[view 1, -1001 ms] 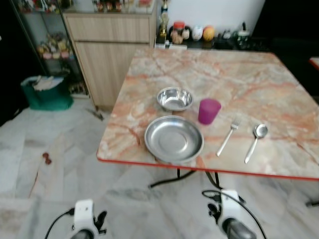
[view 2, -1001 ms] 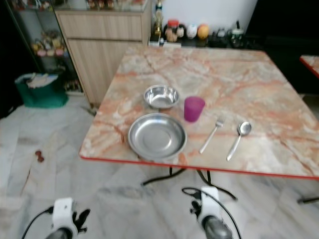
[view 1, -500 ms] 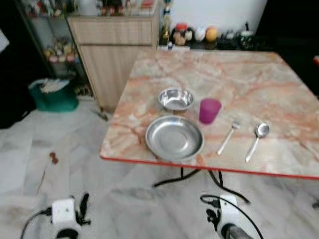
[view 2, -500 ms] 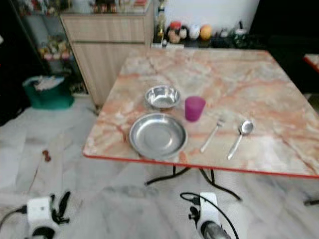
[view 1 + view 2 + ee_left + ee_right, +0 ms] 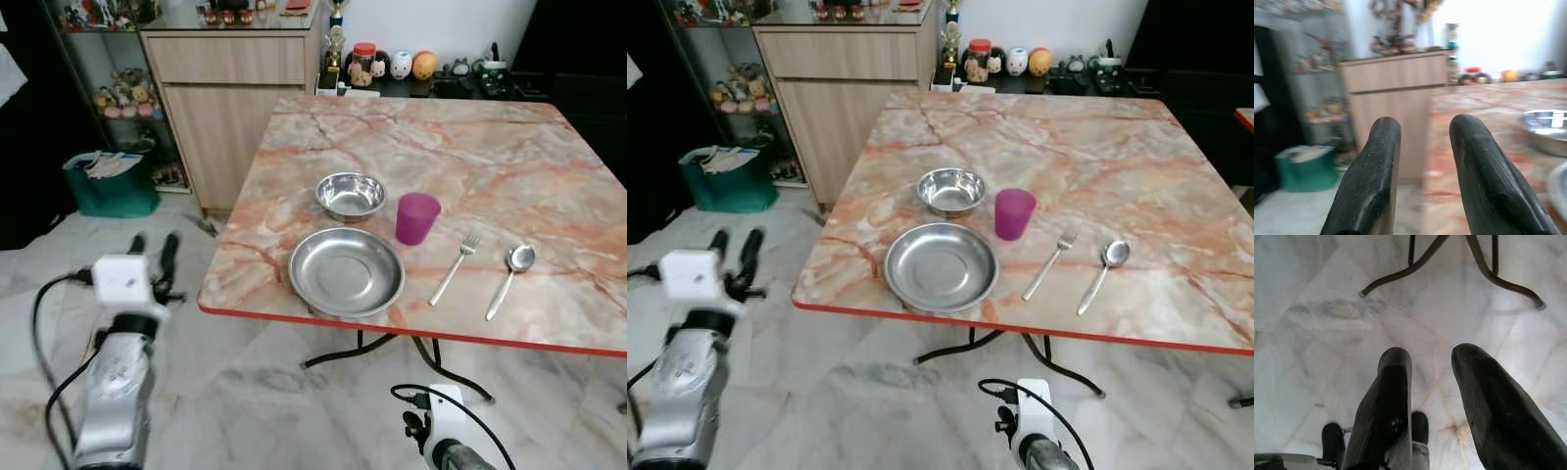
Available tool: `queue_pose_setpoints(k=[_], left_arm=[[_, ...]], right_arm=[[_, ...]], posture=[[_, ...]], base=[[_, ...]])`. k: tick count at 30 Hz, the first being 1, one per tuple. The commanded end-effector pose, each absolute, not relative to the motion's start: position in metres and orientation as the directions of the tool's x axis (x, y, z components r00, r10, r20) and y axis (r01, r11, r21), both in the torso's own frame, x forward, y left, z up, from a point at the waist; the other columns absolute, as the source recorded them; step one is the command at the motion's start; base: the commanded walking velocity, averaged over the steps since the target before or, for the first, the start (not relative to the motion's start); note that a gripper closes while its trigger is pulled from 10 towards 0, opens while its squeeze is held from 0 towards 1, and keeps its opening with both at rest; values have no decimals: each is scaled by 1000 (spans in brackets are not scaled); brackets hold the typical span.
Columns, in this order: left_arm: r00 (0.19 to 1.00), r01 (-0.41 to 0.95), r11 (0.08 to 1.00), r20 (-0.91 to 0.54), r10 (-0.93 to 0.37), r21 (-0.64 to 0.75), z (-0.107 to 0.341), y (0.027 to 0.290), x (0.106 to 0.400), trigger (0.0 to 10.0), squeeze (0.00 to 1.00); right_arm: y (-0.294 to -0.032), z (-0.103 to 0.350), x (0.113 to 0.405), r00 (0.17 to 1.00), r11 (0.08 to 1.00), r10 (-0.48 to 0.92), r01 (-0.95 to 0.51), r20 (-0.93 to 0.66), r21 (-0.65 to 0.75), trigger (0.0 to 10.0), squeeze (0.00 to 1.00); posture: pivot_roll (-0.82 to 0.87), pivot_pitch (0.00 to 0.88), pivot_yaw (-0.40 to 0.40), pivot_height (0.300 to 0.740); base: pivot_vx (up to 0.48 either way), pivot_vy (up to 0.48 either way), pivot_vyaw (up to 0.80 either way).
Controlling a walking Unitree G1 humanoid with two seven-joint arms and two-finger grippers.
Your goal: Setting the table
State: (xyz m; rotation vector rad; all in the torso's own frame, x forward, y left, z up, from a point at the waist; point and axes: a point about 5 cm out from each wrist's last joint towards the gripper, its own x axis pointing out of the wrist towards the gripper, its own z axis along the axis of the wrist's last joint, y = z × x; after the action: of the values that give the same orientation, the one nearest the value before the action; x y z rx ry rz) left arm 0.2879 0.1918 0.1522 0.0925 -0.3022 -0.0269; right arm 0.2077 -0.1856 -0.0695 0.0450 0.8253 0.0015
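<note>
Left gripper (image 5: 152,245), fingers spread and empty, is raised beside the table (image 5: 549,157); right gripper (image 5: 1432,396), also spread, hangs over the floor. Nearest on the table's front edge sits the plate (image 5: 346,271): likely light, stiff, slippery steel, best pinched at its rim.

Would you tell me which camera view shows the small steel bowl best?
The left eye view: the small steel bowl sits whole and sharp behind the plate. The right eye view shows much the same; the left wrist view catches a blurred part.
</note>
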Motion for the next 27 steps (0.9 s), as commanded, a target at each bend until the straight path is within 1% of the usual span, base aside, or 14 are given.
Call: queue_pose_setpoints(k=[1,2,4,6,9,16,27], left_arm=[[961,49,994,268,-75,102,150,184,289,10000,0],[966,61,994,247,-81,90,145,180,289,10000,0],[970,50,995,233,-68,83,141,179,288,10000,0],[972,45,997,226,-59,65,140,179,287,10000,0],[973,52,997,222,-65,65,141,176,286,10000,0],[976,53,997,209,-63,55,140,176,287,10000,0],[986,24,998,165,-32,50,127,181,280,10000,0]], right_arm=[[-187,-72,203,665,999,15,22,-746,40,10000,0],[-188,-73,202,662,999,11,27,-750,39,10000,0],[-189,-73,201,658,999,8,32,-753,38,10000,0],[-190,-74,199,655,998,5,47,-756,47,10000,0],[-192,-74,198,648,999,3,29,-762,29,10000,0],[-191,-74,199,647,999,10,26,-763,35,10000,0],[-186,-76,197,638,999,17,19,-770,37,10000,0]], posture=[[1,0,9,740],[-1,0,8,740],[-5,0,6,740],[-4,0,6,740],[6,0,0,740],[5,0,2,740],[6,0,4,740]], base=[[0,0,0],[0,0,0],[0,0,0],[0,0,-725],[0,0,-673],[0,0,-645],[0,0,-640]])
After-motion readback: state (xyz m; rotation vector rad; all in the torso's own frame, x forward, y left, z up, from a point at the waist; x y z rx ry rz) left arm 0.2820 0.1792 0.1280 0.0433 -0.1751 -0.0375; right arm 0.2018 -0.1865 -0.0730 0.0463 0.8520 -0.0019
